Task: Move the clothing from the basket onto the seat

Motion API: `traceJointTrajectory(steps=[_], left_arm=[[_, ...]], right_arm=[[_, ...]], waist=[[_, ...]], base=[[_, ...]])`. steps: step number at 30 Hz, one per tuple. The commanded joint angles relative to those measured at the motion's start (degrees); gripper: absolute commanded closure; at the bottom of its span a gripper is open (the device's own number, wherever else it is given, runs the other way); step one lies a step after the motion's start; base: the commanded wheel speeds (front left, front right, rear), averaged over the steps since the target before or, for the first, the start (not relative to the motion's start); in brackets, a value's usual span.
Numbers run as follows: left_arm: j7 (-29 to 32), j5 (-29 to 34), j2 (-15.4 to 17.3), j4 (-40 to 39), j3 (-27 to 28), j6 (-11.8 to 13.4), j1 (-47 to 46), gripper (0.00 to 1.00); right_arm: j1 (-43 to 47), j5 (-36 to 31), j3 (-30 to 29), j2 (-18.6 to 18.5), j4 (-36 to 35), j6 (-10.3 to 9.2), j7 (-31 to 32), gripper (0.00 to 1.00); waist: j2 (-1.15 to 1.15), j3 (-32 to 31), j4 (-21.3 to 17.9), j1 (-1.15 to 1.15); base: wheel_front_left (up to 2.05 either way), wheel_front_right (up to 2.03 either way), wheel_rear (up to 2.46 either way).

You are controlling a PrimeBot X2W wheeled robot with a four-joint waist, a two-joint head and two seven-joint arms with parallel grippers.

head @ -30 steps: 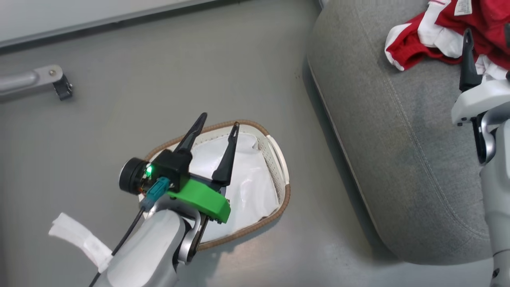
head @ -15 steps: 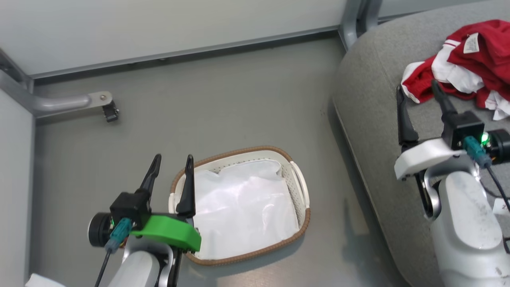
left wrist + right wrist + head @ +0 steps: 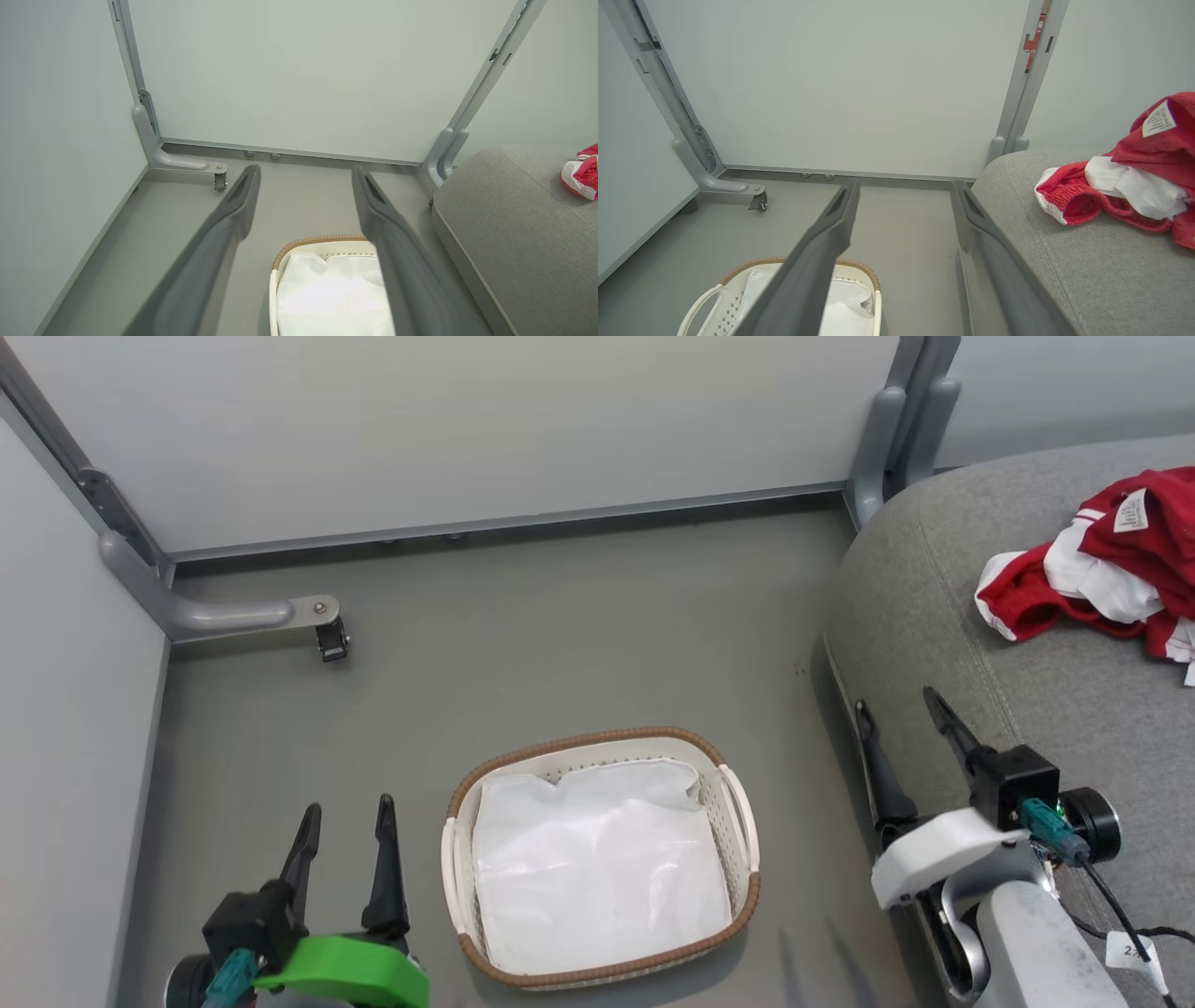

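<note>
Now, both pairs of jaws stand apart with nothing between them. My left gripper (image 3: 346, 807) is held level well above the floor (image 3: 560, 644), to the left of the basket (image 3: 597, 739) in the head view. My right gripper (image 3: 894, 702) hangs at the near edge of the seat (image 3: 1074, 709), its fingers pointing up the head view.

The basket sits on the floor between the two grippers. It holds a white sheet (image 3: 597, 868) and no red cloth that I can see. The clothing (image 3: 1092, 569) lies in a crumpled red and white heap on the seat, well apart from the right gripper.

I judge the task done or nearly so, which leaves four risks.
- I might take the sheet for a garment and drag it out.
- A garment could lie hidden under the sheet, where I cannot tell.
- The heap runs off the head view's right edge, so a part may overhang and slide off if the arm brushes the seat.
- A careless swing of the left arm would knock the basket, which looks light.
</note>
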Motion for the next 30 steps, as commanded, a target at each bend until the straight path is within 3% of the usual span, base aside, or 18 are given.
traceJointTrajectory(steps=[1,15,30], left_arm=[[0.0,0.4,-0.3,-0.4,1.0,-0.7,1.5,0.00],[0.0,3.4,-2.5,0.0,5.4,-3.6,5.5,0.00],[0.0,4.8,-3.1,1.0,6.9,-4.7,5.1,0.00]], right_arm=[[1.3,0.6,0.3,-0.3,-0.7,-0.08,-0.3,0.00],[6.2,3.0,1.5,-0.2,-1.5,-0.08,-0.3,0.00],[6.2,3.3,1.9,-0.2,-1.5,-0.08,-0.3,0.00]], waist=[[0.00,-0.7,0.0,0.00],[0.00,-2.4,-0.9,0.00],[0.00,-2.7,-0.3,0.00]], base=[[0.00,0.00,0.00],[0.00,0.00,0.00],[0.00,0.00,0.00]])
